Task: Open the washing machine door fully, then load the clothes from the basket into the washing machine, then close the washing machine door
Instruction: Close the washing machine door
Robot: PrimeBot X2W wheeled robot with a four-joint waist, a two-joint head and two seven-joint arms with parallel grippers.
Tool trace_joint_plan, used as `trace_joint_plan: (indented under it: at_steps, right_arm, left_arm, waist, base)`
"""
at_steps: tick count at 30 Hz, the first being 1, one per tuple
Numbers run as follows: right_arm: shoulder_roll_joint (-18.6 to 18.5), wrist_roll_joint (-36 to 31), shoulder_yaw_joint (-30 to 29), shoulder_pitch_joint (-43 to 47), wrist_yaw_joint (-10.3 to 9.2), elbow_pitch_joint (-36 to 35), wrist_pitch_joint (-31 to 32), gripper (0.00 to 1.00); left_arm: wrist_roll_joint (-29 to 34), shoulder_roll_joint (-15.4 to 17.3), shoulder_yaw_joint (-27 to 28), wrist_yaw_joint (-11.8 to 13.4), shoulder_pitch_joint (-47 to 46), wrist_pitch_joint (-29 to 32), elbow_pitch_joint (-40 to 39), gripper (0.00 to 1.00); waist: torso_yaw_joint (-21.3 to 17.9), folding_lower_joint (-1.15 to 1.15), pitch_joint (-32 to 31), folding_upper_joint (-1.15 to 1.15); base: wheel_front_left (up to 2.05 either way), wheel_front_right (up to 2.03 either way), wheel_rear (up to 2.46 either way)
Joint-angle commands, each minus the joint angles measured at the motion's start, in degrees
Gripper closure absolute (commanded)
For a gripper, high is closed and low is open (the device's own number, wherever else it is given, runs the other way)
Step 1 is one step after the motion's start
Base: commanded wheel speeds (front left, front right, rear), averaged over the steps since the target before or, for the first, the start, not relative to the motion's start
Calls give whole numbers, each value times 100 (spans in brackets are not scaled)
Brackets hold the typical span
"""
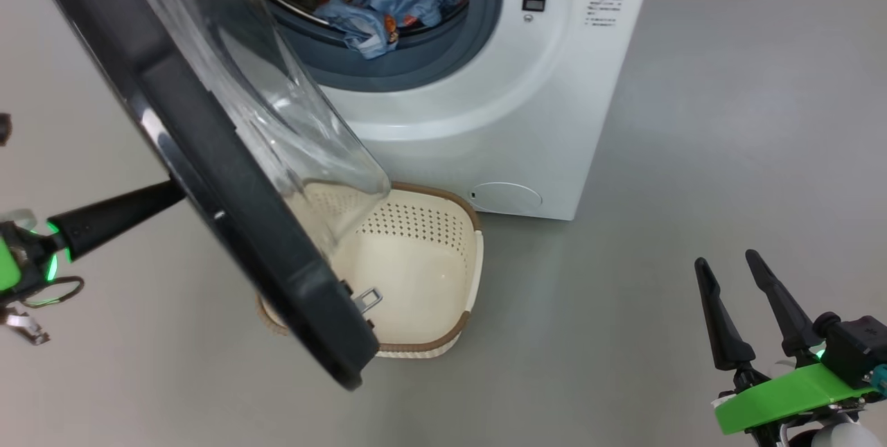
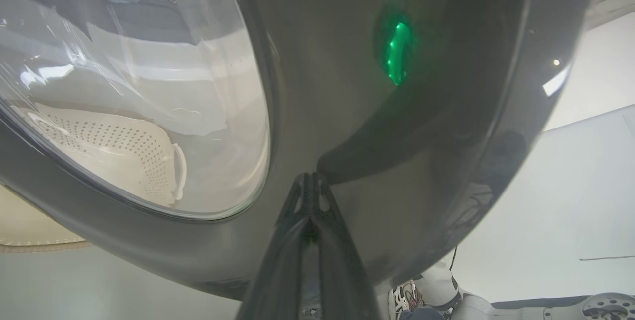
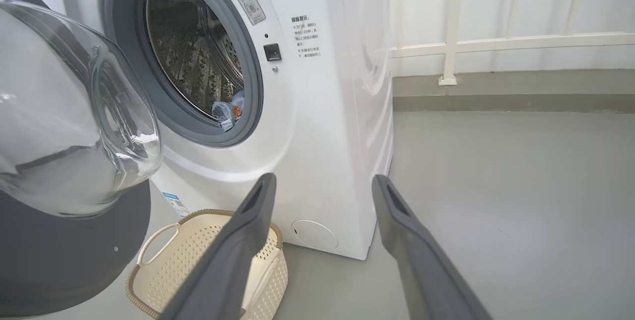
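Note:
The white washing machine stands with its door swung out, black rim toward me and glass bowl facing the drum. The clothes, light blue with orange figures, lie inside the drum, partly over the grey gasket. On the floor below the door sits the cream basket, with nothing in it. My left gripper is shut, its tips pressed against the door's outer black face. My right gripper hangs open at the lower right, away from the machine, with nothing between its fingers.
Grey floor spreads out to the right of the machine. In the right wrist view a white railing and a low grey kerb run along the back wall. The round filter cap sits low on the machine's front.

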Motion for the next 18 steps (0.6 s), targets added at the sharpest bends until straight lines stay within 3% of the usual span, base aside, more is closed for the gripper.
trace_joint_plan:
  at_steps: [1, 18]
  right_arm:
    - [-22, -60, 92, -14, 22, -160, -28, 0]
    - [-13, -71, 51, 25, 22, -144, -28, 0]
  left_arm:
    - [58, 192, 205, -20, -310, -58, -171, 100]
    - [120, 166, 242, -20, -140, -331, -106, 100]
  waist:
    - [-89, 0, 34, 0]
    - [-71, 0, -64, 0]
  base:
    - [0, 0, 0]
    - [0, 0, 0]
